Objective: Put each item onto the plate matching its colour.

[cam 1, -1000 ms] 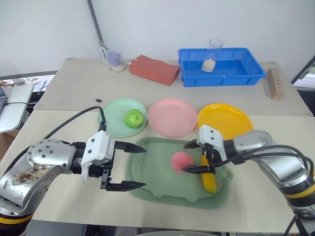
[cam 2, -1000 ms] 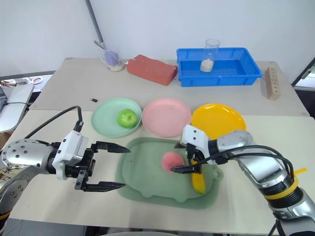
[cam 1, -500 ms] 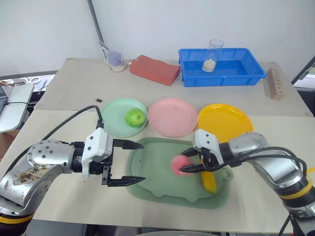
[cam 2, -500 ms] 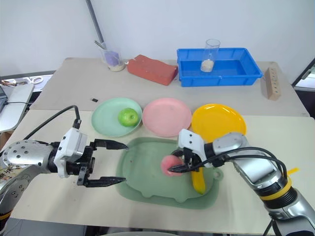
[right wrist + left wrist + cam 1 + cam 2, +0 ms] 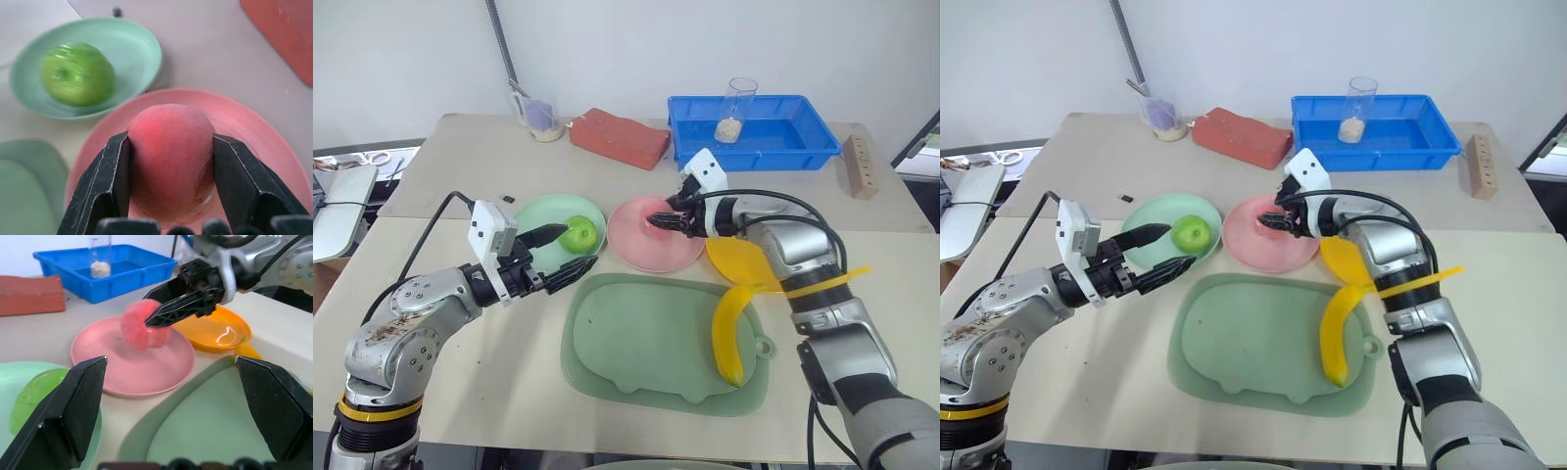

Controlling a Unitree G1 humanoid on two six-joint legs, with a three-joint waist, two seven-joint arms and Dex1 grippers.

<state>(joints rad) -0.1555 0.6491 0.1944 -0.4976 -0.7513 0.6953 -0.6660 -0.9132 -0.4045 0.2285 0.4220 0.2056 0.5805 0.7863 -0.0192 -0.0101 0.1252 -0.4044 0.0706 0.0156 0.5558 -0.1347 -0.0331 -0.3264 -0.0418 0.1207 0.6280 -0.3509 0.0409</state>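
Note:
My right gripper [image 5: 663,221] is shut on the round pink peach [image 5: 170,147], one black finger on each side, holding it low over the pink plate [image 5: 646,253]. I cannot tell whether the peach touches the plate. The shiny green apple [image 5: 578,233] lies on the mint green plate [image 5: 536,220]. My left gripper [image 5: 1182,245] stands open at that plate's near edge, beside the apple, with nothing between its fingers. The yellow banana [image 5: 729,333] lies on the right side of the dull-green tray [image 5: 636,343]. My right arm hides part of the yellow plate [image 5: 744,260].
At the back of the table stand a blue bin [image 5: 773,147] with a glass jar [image 5: 739,108] in it, a red brick [image 5: 619,137], a cup [image 5: 543,119] and a wooden block [image 5: 864,166]. A small black piece [image 5: 509,201] lies left of the green plate.
My right gripper shut on the peach, lifted it off the tray and carried it back over the pink plate. My left gripper moved forward to the green plate and turned.

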